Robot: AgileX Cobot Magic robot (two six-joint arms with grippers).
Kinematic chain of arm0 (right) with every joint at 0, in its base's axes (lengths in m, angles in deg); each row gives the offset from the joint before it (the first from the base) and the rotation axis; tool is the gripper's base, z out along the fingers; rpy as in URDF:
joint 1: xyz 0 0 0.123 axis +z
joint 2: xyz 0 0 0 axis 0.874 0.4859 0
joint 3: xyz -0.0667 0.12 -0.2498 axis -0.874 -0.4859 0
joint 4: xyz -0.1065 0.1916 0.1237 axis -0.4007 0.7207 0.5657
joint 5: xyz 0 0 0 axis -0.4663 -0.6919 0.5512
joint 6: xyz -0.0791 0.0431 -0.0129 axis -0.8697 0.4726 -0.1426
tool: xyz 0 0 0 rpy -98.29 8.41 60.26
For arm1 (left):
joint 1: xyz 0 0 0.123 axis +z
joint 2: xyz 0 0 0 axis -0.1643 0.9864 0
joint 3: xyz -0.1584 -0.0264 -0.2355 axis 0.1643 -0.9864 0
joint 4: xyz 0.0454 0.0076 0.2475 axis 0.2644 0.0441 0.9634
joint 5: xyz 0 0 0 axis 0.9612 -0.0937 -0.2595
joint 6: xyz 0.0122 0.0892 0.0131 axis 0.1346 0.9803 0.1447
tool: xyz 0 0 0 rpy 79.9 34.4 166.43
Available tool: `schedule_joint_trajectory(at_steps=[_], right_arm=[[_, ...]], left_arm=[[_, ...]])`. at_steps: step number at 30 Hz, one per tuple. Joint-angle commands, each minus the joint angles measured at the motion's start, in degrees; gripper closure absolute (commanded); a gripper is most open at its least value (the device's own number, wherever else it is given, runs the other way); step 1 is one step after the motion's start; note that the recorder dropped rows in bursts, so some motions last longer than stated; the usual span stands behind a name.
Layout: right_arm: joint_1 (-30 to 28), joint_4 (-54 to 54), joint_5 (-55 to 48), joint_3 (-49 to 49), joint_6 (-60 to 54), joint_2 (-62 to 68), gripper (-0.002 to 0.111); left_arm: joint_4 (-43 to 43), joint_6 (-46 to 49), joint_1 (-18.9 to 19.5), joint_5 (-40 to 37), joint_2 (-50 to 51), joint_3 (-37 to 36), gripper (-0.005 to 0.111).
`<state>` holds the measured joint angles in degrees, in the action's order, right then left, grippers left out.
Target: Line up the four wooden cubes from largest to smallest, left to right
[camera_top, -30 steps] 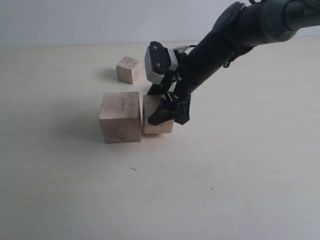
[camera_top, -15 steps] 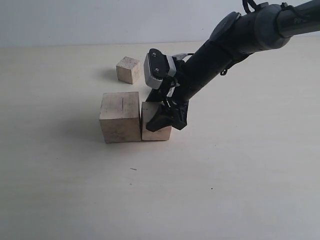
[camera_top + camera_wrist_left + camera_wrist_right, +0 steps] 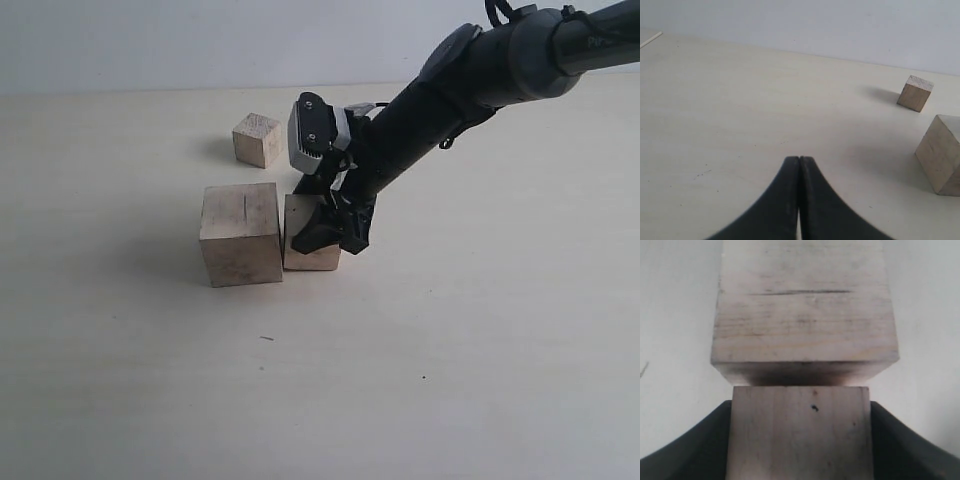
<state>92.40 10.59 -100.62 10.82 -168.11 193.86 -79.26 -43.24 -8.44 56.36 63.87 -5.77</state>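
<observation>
The largest wooden cube (image 3: 240,233), with a dark crack on top, stands left of centre on the table; it also shows as largest cube (image 3: 805,315) and largest cube (image 3: 942,152). A mid-sized cube (image 3: 308,250) sits flush against its right side, with my right gripper (image 3: 330,228) shut on it. Up close, that mid-sized cube (image 3: 800,435) fills the gap between the black fingers (image 3: 695,445). A smaller cube (image 3: 257,139) stands behind, seen too as smaller cube (image 3: 915,93). The fourth cube is out of view. My left gripper (image 3: 799,159) is shut and holds nothing.
The right arm (image 3: 470,75) slants in from the upper right over the table (image 3: 450,350). A pale wall (image 3: 150,40) bounds the far edge. A thin pale strip (image 3: 651,40) lies at the table's far corner in the left wrist view.
My right gripper has carried the mid-sized cube a little to the left, closing the small gap until it touches the largest cube. The other cubes have stayed put.
</observation>
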Motion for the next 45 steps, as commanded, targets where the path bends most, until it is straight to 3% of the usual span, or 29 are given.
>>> schedule_joint_trajectory(at_steps=[1,30,37,45], right_arm=[[-0.1,1.0,1.3,-0.1,-1.0,-0.2,0.05],[-0.1,4.2,-4.3,-0.1,-1.3,-0.2,0.05],[-0.1,4.2,-3.9,-0.1,-1.3,-0.2,0.037],[-0.1,4.0,-3.8,-0.1,0.8,-0.2,0.036]], left_arm=[[0.1,0.2,-0.5,0.5,-0.4,-0.2,0.107],[0.1,0.2,-0.5,0.5,-0.4,-0.2,0.107],[0.1,0.2,-0.5,0.5,-0.4,-0.2,0.107],[0.1,0.2,-0.5,0.5,-0.4,-0.2,0.107]])
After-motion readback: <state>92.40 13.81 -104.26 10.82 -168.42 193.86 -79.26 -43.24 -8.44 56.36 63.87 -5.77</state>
